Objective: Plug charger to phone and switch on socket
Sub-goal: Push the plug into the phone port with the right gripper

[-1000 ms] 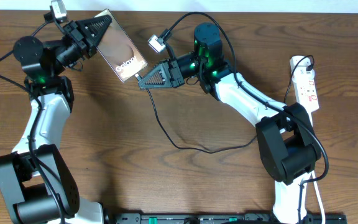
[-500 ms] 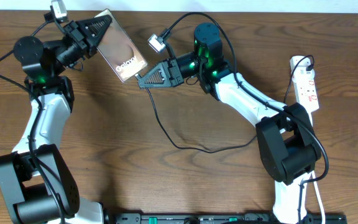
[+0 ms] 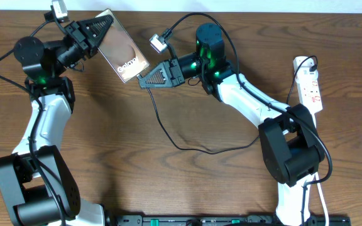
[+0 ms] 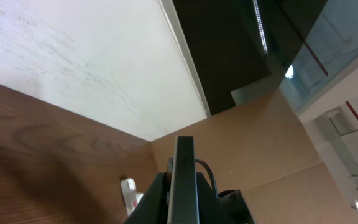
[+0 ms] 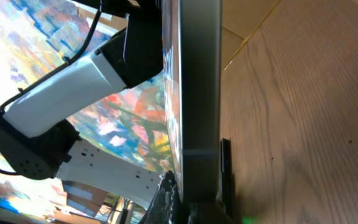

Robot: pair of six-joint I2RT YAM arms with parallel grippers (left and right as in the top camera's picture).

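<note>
The left gripper [image 3: 107, 24] is clenched on the top edge of the phone [image 3: 126, 53], which reaches out past its fingertips; the right gripper [image 3: 142, 81] pinches the charger [image 3: 193, 150] by its plug tip, right at the phone's "Galaxy" end; whether the tip is seated I cannot tell; the cable trails away beneath those fingers; the socket [image 3: 310, 81] lies well behind them, far right.

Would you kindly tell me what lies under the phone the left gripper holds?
Wooden table shows all around the phone; the patch directly beneath is covered by it.
</note>
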